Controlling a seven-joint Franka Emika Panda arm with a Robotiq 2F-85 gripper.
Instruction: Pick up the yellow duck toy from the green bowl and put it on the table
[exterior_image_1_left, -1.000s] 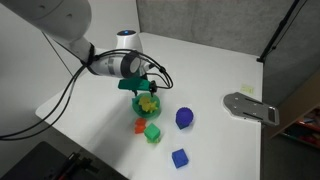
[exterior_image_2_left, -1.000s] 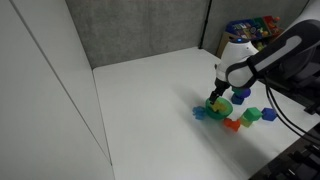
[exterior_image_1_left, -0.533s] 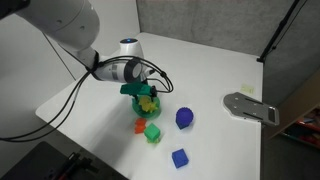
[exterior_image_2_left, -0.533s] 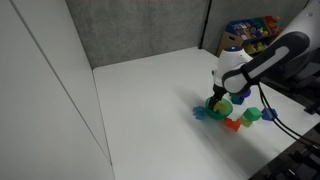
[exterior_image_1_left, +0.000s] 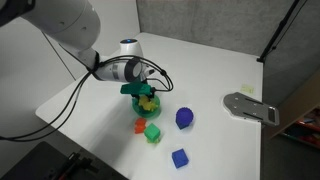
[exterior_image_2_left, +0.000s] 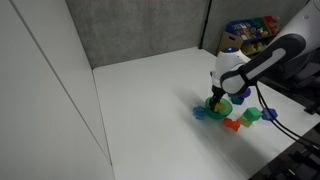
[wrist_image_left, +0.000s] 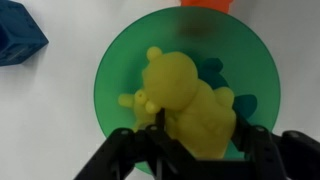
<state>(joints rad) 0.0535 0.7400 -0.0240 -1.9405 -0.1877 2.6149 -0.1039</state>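
The yellow duck toy lies in the green bowl and fills most of the bowl's middle in the wrist view. My gripper reaches down into the bowl, its two dark fingers on either side of the toy's lower part, closing on it. In both exterior views the gripper hangs low over the bowl on the white table. Only a patch of yellow shows under the fingers there.
Around the bowl lie an orange piece, a green cube, a dark blue rounded piece and a blue cube. A grey flat fixture sits near the table's edge. A blue block lies beside the bowl.
The gripper has settled a little lower into the bowl and its fingers are closing in on the yellow toy. Bowl and other pieces have not moved.
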